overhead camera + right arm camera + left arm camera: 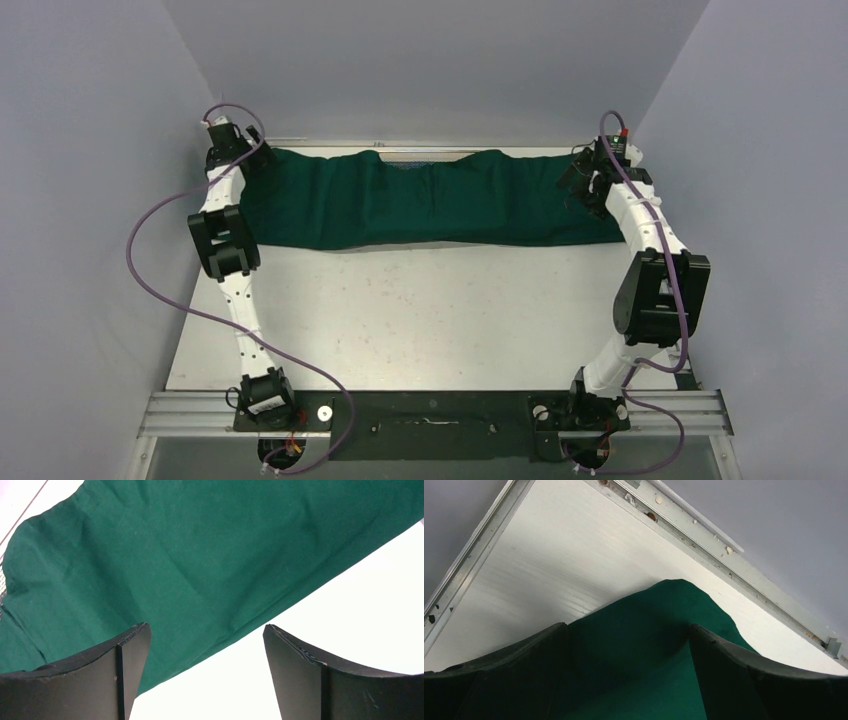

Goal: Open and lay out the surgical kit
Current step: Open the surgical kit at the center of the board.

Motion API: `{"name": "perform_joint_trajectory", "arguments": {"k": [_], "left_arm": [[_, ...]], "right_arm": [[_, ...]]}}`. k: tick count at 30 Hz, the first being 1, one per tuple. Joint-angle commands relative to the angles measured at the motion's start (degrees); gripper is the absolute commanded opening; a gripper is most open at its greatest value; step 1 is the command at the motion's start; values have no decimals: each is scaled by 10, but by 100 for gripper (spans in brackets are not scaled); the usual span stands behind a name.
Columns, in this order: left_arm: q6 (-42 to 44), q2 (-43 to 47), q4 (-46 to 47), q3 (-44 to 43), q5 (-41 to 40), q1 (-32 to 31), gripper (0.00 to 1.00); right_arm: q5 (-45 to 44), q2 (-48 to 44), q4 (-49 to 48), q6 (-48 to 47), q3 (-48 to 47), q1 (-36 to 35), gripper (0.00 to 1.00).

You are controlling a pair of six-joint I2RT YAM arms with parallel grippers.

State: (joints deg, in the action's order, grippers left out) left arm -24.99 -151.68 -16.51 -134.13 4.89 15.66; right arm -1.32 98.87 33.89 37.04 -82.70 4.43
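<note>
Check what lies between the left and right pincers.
The dark green drape spans from left pincer to right pincer; top external view shows it.

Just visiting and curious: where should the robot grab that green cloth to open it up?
Probably by its two loose ends. The green cloth lies in a long band across the table, and the left gripper and right gripper hang open, one over each end. Coming down from above, each could pinch the free edge there, where the cloth lies thin and flat.
</note>
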Motion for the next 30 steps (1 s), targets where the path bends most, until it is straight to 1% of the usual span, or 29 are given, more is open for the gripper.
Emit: {"name": "perform_joint_trajectory", "arguments": {"k": [1,4,7,10,13,16,17,18,19,22,27,28,30], "left_arm": [[-43,4,26,4,-12,3,88],[-68,-8,5,-8,-22,3,87],[-94,-16,-27,-23,-42,1,76],[-118,-22,-73,-30,-67,-1,69],[-136,-20,-104,-24,-78,-5,65],[-132,-15,-123,-16,-83,-12,65],[-129,-13,-125,-13,-83,-16,63],[-124,-10,-126,-8,-82,-20,60],[-119,-8,-127,-5,-83,-23,54],[-104,-3,-121,-2,-85,-29,30],[-58,17,-88,-2,-92,-30,7],[-45,23,-82,-3,-98,-29,0],[-17,38,-75,-4,-117,-30,0]], "right_arm": [[-18,-33,5,17,-9,-17,80],[-23,-31,6,21,-13,-20,80],[-29,-28,7,25,-22,-23,80],[-32,-28,6,27,-29,-25,80],[-33,-28,2,32,-31,-27,80],[-34,-27,1,33,-31,-29,80],[-35,-28,0,33,-32,-29,80],[-34,-28,0,32,-32,-29,80],[-35,-27,0,33,-33,-29,80],[-35,-29,0,31,-34,-29,80],[-33,-28,0,28,-36,-29,80],[-32,-28,-1,26,-37,-30,80],[-31,-27,-1,24,-41,-30,80]]}}
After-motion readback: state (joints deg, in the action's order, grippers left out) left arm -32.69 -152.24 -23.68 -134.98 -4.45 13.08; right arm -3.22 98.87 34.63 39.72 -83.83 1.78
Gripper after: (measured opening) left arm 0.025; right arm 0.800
